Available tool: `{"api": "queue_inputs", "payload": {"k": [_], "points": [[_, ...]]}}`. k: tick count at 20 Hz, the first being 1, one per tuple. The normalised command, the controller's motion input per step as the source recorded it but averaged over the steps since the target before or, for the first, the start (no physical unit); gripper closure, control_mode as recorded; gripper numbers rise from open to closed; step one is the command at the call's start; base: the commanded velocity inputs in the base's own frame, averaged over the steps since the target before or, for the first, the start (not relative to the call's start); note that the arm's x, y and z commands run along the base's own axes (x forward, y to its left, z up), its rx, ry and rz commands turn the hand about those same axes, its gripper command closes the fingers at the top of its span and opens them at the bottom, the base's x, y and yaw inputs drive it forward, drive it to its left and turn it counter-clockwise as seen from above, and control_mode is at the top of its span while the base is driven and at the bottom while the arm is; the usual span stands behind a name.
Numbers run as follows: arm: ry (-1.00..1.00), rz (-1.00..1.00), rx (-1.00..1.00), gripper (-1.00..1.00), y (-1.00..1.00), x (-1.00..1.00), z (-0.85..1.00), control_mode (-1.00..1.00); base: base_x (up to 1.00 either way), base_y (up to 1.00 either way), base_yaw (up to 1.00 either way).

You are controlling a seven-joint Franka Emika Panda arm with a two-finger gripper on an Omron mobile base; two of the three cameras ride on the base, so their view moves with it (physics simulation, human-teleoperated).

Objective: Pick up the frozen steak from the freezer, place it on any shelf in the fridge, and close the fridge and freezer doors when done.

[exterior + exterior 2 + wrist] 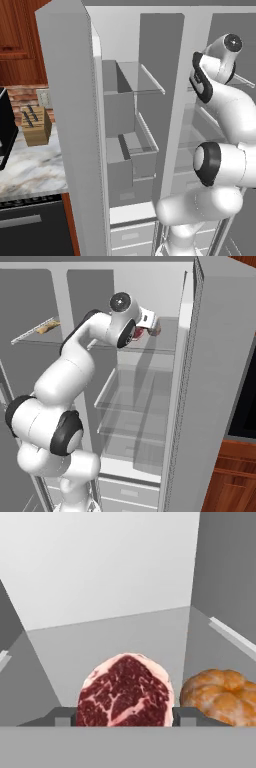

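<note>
In my hand view the claw is clamped on the frozen steak: one dark finger presses its left edge and the other its right edge, so the dark-red marbled slab stands between them. Just beside the steak, on its right in that view, sits a round orange-brown lumpy item; I cannot tell whether the two touch. Beyond both I see a clear glass shelf running back to a pale rear wall, with grey side walls on either hand.

From the right base view I see my arm rising from the lower left and reaching up into the fridge, the wider compartment. The claw with the steak is at the level of the top shelf, the highest clear pane; I cannot tell if the steak rests on it or hangs just above. Lower glass panes and grey drawers lie underneath. The fridge door stands open at the right.

In the left base view the freezer is open too, with grey bins and glass shelves, its door swung out toward me. Farther left, a marbled table carries a wooden knife block.
</note>
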Motion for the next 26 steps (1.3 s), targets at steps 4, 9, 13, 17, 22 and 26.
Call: {"api": "queue_inputs", "payload": {"k": [4,9,13,17,22,26], "points": [[-0.11,0.00,0.00,-1.00,0.00,-0.27,-0.01,-1.00,0.00,0.00,0.00],[-0.24,0.00,0.00,-1.00,0.07,-0.78,-0.13,-1.00,0.00,0.00,0.00],[-0.31,0.00,0.00,-1.00,0.21,-0.96,-0.07,-1.00,0.00,0.00,0.00],[-0.13,-0.01,0.00,-1.00,0.26,-1.00,0.12,-1.00,0.00,0.00,0.00],[0.07,-0.05,0.00,-1.00,0.24,-1.00,0.36,-1.00,0.00,0.00,0.00],[0.34,-0.04,0.00,-1.00,0.22,-1.00,0.25,-1.00,0.00,0.00,0.00]]}}
